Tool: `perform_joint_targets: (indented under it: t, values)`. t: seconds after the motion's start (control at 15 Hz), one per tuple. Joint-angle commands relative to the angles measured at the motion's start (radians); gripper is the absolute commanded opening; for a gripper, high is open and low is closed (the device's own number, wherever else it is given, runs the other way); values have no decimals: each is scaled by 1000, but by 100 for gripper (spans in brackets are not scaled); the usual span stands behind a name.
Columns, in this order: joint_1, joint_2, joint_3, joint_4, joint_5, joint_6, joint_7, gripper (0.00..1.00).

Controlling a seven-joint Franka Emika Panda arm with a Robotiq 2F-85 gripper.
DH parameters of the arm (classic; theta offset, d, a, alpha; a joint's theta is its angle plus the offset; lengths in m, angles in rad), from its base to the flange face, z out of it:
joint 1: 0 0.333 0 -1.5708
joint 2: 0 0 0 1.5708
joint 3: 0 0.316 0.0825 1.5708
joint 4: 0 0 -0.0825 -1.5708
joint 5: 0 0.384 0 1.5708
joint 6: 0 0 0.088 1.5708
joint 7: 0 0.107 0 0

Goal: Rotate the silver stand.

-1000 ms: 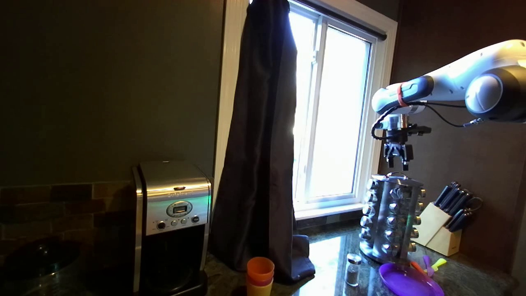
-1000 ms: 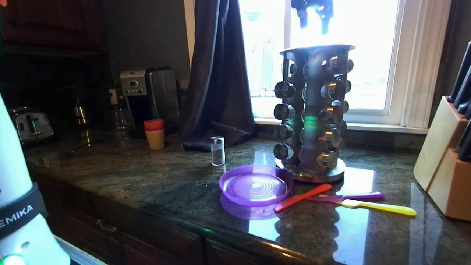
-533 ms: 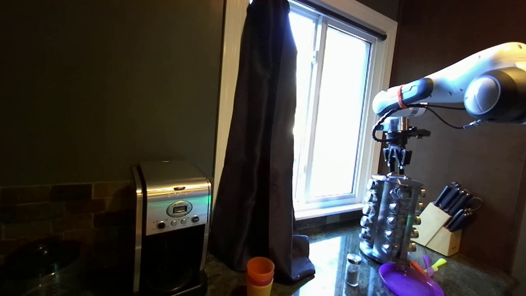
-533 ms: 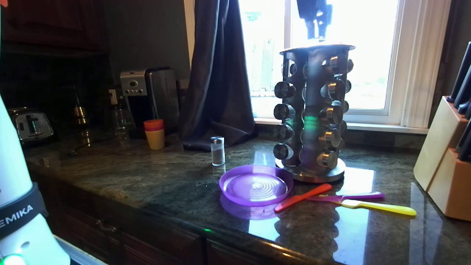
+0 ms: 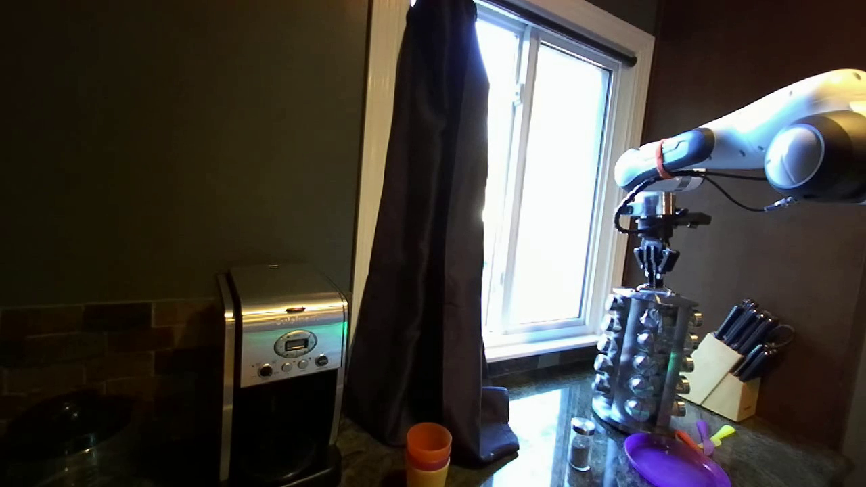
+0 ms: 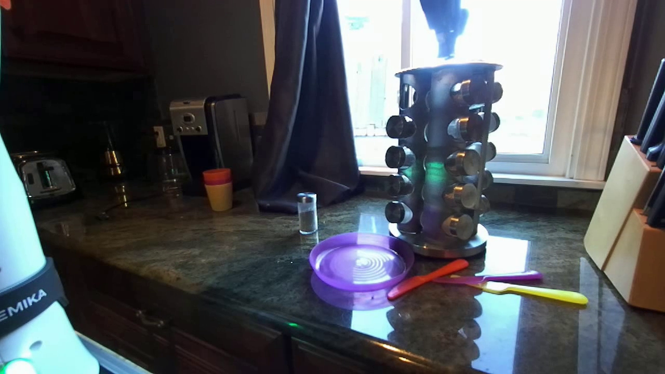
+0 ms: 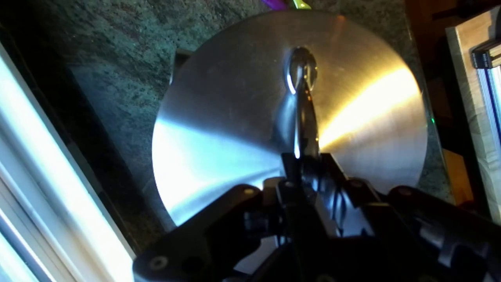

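Note:
The silver stand [image 6: 439, 130] is upright on the counter in both exterior views, a tall round rack with tiers of shiny-capped jars. From above, the wrist view shows its brushed round top [image 7: 231, 90] with an arched chrome handle [image 7: 306, 121] across the middle. My gripper [image 7: 307, 160] points straight down over that top, its two black fingers [image 7: 290, 166] on either side of the handle and closed against it. The handle's near end is hidden beneath the gripper. In an exterior view the gripper [image 5: 654, 279] meets the rack at its top centre.
A purple plate [image 6: 358, 283] and colourful plastic cutlery [image 6: 545, 293] lie in front of the rack's base. A glass shaker [image 6: 307, 215] stands left of the plate. The knife block [image 5: 720, 379] is close beside the rack, and the window [image 5: 561, 182] rises behind.
My gripper has come down onto the rack's top and closed on the handle. The rack has turned slightly: its front jars have shifted left in an exterior view, while the base stays put.

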Motion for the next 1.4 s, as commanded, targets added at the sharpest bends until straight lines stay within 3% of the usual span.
perform_joint_targets:
  t: [0.0, 0.67, 1.33]
  values:
    - [2, 5, -10, 13, 2, -78, 59, 5]
    - [-29, 80, -18, 142, 104, -259, 377, 5]
    - [-100, 178, -3, 284, 224, -299, 592, 5]
